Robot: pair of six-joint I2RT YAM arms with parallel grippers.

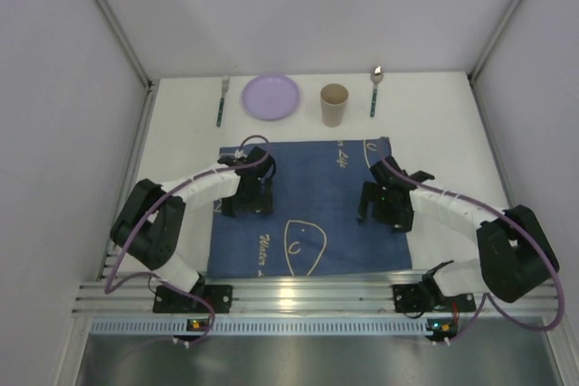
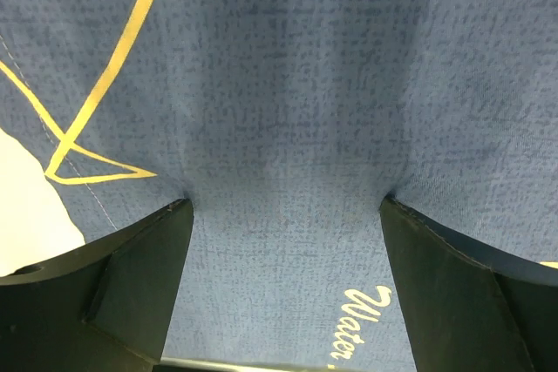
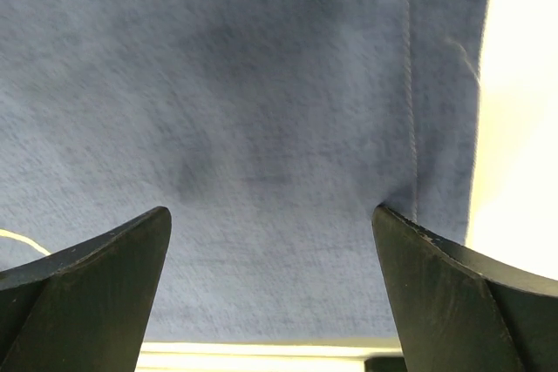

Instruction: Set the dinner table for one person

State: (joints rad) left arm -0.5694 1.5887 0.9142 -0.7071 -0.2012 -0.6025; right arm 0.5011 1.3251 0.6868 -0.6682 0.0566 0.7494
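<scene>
A dark blue placemat (image 1: 308, 210) with pale line drawings lies on the white dinner table (image 1: 181, 151), near the front. My left gripper (image 1: 246, 196) is open with its tips down on the mat's left part. My right gripper (image 1: 380, 205) is open with its tips down on the mat near its right edge. In the left wrist view, the gripper (image 2: 286, 206) is spread wide over the cloth (image 2: 288, 84), nothing between the fingers (image 2: 131, 285). In the right wrist view, the gripper (image 3: 272, 211) is also wide open on the cloth (image 3: 261, 84), with bare table (image 3: 523, 128) to the right.
Along the table's far side lie a fork (image 1: 223, 101), a purple plate (image 1: 270, 96), a tan cup (image 1: 334, 104) standing upright and a spoon (image 1: 374, 89). A silver metal rail (image 1: 308, 296) runs along the near edge. White walls close in both sides.
</scene>
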